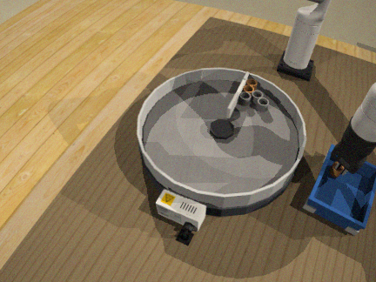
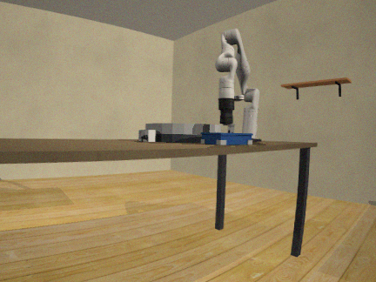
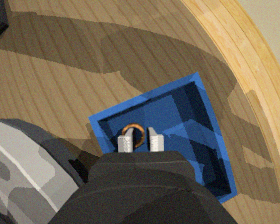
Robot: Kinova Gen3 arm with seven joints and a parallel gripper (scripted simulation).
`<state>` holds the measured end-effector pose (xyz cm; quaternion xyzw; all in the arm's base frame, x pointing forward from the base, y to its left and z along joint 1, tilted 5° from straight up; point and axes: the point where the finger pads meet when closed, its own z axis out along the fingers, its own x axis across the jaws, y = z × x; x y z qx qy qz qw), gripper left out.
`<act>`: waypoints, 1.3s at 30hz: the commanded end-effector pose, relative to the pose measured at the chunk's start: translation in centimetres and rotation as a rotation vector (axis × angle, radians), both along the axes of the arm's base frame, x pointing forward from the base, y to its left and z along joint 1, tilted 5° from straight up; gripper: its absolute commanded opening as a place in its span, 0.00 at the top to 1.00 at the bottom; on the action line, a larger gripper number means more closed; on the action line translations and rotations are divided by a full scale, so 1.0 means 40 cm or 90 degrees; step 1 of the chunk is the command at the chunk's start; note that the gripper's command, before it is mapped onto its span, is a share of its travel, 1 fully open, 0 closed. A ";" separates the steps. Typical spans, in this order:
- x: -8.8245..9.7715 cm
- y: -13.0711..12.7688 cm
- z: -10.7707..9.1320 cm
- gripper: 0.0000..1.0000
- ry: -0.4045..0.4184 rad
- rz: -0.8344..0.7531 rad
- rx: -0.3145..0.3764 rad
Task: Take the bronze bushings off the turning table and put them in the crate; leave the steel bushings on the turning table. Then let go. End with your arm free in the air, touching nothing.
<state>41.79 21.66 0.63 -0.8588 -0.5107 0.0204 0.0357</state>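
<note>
"Bronze ring in our blue crate?"
"Yes, beside our gripper (fingers spread partway)."
"And our turntable?"
"We see two bronze rings and three steel ones together, beside the white divider."

Blue crate set at angle on brown wood table top. Gripper over crate, pale fingers apart, open gap between. Bronze bushing seen as ring at image-left finger, partly covered by it; contact unclear. Rim and grey interior of turning table at lower left, cut off by frame. Lighter plank floor curving past upper right. Shadows across crate and wood.
</note>
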 end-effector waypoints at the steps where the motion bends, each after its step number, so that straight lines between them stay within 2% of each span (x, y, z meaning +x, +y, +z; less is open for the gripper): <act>1: 0.005 0.001 0.011 0.58 -0.003 0.000 0.001; 31: 0.006 0.000 0.028 0.58 -0.003 0.000 0.001; 36: 0.015 -0.005 0.165 0.58 -0.003 0.000 0.001; 39: 0.015 -0.005 0.165 0.58 -0.003 0.000 0.001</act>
